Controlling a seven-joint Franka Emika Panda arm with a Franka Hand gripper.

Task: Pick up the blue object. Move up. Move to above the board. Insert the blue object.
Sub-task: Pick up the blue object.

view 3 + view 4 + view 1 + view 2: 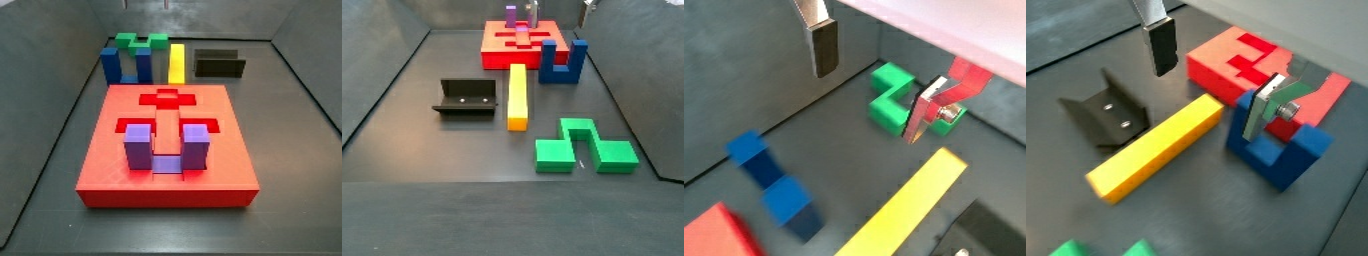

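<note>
The dark blue U-shaped object (120, 62) stands prongs up on the floor just past the board's far edge, and it shows in both side views (565, 62) and both wrist views (1280, 150) (771, 185). The red board (167, 150) lies flat with cut-out recesses; a purple U-shaped block (167, 148) stands in one. My gripper (1204, 106) hangs open and empty well above the floor. One finger (1264, 110) is over the blue object, the other finger (1161, 45) is over bare floor. In a wrist view one finger partly hides the green block (887, 95).
A yellow bar (517, 95) lies on the floor between the blue object and the dark fixture (465, 98). A green block (583, 150) lies beyond the blue object, away from the board. Dark walls (396, 70) ring the floor.
</note>
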